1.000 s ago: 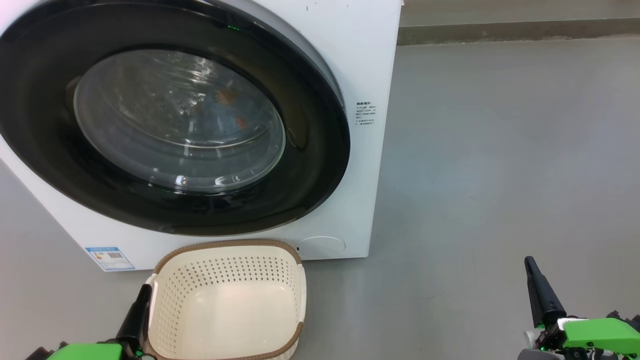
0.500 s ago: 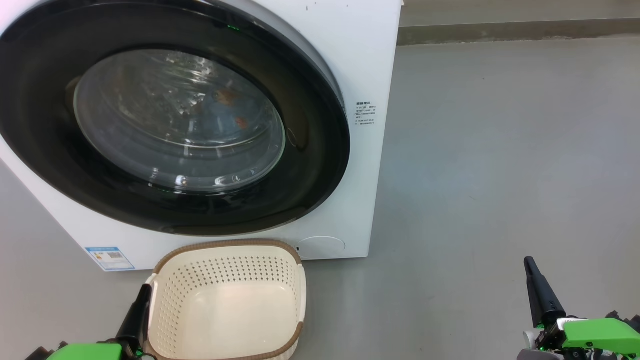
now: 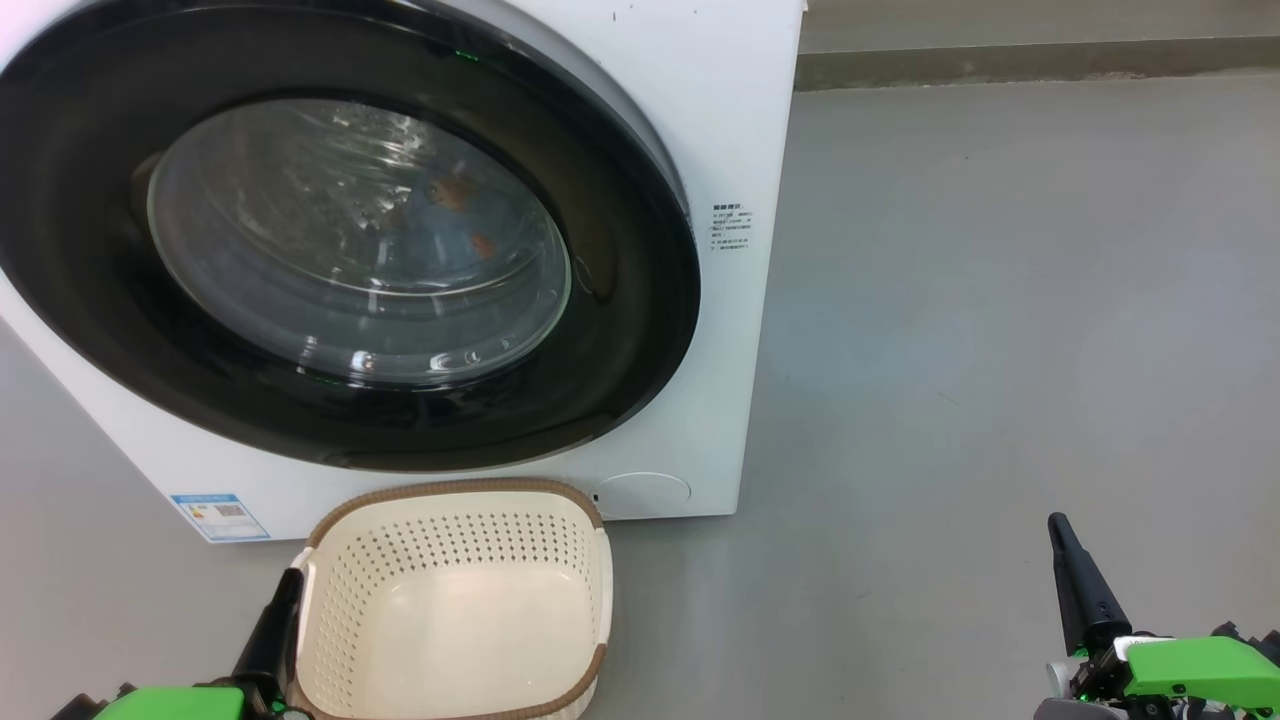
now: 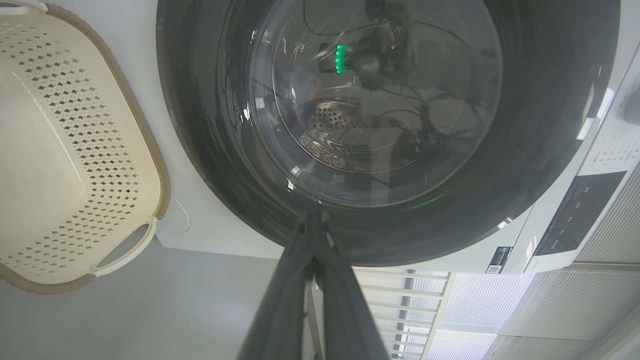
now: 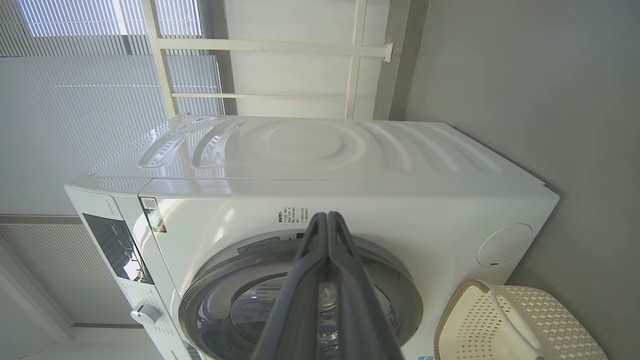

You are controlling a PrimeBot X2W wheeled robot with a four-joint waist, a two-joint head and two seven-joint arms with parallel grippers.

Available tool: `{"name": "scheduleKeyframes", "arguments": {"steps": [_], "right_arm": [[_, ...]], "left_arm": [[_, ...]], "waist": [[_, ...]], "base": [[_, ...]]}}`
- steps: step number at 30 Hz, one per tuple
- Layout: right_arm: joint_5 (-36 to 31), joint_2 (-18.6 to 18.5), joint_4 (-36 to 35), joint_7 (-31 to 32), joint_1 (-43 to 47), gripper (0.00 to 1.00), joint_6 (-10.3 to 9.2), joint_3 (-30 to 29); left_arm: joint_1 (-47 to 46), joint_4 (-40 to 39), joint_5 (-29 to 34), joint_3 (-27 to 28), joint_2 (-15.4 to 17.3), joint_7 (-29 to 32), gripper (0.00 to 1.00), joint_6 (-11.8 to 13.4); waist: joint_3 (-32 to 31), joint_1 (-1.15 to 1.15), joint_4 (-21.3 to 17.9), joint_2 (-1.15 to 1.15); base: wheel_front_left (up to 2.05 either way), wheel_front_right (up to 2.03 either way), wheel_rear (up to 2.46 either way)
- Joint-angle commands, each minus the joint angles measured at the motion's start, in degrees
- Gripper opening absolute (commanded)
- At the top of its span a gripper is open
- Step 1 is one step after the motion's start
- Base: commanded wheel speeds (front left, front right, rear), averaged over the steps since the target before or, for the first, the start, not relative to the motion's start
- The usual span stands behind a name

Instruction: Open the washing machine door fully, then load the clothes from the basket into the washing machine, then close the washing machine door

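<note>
1. Head view, task items: The door is shut flush on the washer. The clothes are made out behind its glass, inside the washer, as blue fabric with orange patches. The basket is set on the floor just in front of the washer, below the door. Its bare bottom is exposed.
2. Head view, grippers: The left gripper is held at the basket's left rim, fingers pressed together, nothing gripped. Contact with the rim cannot be told. The right gripper is held well apart to the right, over the floor, fingers likewise pressed together on nothing.
3. Left wrist view: The closed fingers are pointed at the door's black ring. Blue fabric is seen through the glass, beside the perforated drum. The basket is shown at the left.
4. Right wrist view: The closed fingers are aimed at the washer front, over the shut door. The basket is shown at the lower right.
</note>
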Motion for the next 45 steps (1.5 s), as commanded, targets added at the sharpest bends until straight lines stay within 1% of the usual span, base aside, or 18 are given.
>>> {"name": "scheduleKeyframes", "arguments": {"steps": [1, 45], "right_arm": [[0.6, -0.2, -1.7, 0.5, -2.3, 0.0, -0.06, 1.3], [0.6, -0.2, -1.7, 0.5, -2.3, 0.0, -0.06, 1.3]], "left_arm": [[-2.3, -1.6, -0.5, 2.0, 0.8, 0.4, 0.0, -0.2], [-2.3, -1.6, -0.5, 2.0, 0.8, 0.4, 0.0, -0.2]], "waist": [[0.0, 0.0, 0.0, 0.0], [0.0, 0.0, 0.0, 0.0]], "base": [[0.0, 0.0, 0.0], [0.0, 0.0, 0.0]]}}
